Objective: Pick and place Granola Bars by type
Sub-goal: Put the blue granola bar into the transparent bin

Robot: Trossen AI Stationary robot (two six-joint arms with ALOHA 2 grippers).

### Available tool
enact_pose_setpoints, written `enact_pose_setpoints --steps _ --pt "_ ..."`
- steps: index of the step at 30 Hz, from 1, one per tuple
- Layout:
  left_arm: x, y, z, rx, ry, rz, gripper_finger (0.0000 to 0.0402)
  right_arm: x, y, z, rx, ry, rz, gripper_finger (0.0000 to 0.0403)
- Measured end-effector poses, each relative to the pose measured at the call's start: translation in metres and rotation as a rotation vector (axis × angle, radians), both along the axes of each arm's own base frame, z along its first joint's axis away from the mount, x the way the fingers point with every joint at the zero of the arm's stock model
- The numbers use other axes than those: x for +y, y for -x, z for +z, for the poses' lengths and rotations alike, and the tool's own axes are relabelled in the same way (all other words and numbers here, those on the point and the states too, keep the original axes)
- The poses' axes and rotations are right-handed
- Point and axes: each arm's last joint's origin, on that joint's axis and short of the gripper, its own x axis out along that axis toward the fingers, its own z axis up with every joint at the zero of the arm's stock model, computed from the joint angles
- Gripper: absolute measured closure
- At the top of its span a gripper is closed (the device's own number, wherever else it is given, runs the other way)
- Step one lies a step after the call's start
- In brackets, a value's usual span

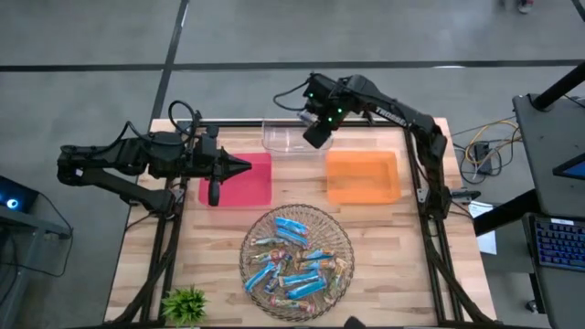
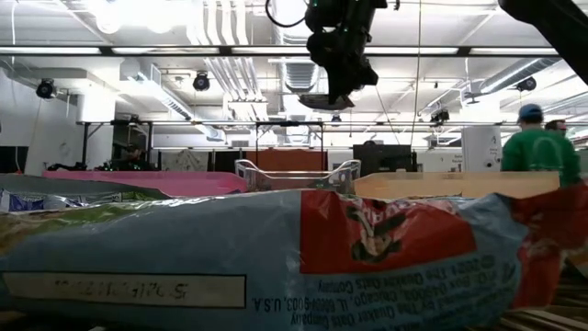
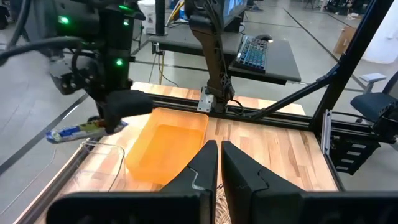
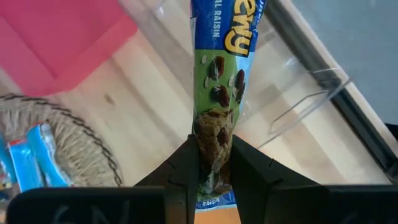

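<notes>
Several granola bars, mostly in blue wrappers, lie heaped in a round wire basket at the table's near middle. My right gripper hangs above the clear tray at the far edge, shut on one blue-and-green granola bar; the left wrist view also shows this bar. A pink tray and an orange tray sit side by side mid-table. My left gripper waits shut over the pink tray's far left part, holding nothing. My right gripper pinches the bar near one end between its two fingers, one on each side edge of the wrapper. The fingers come from above, pointing steeply down. The bar's other end sticks out sideways, roughly level, lifted clear above the clear tray.
A small green plant stands at the near left corner. One wrapped bar lies right in front of the low camera and blocks the lower part of its view. Black frame rails run along the table's sides. A person stands in the room behind.
</notes>
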Motion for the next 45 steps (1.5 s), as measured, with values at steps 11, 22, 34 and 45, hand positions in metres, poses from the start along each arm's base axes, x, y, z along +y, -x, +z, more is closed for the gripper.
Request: enact_pose_setpoints --steps 11,22,34,45 --pt "0.0 0.0 0.0 0.0 0.002 0.0 0.0397 -0.03 -0.001 -0.002 -0.122 -0.007 -0.179 0.0335" --pt "0.0 0.0 0.0 -0.001 0.003 0.001 0.0397 -0.044 -0.013 -0.025 -0.134 -0.087 -0.286 0.0335" --pt "0.0 -0.001 -0.004 0.01 0.037 0.01 0.0397 -0.057 -0.018 -0.043 -0.135 -0.152 -0.48 0.0335" --pt "0.0 -0.002 -0.004 0.004 0.054 0.014 0.0397 -0.061 -0.021 -0.058 -0.099 -0.154 -0.63 0.0335"
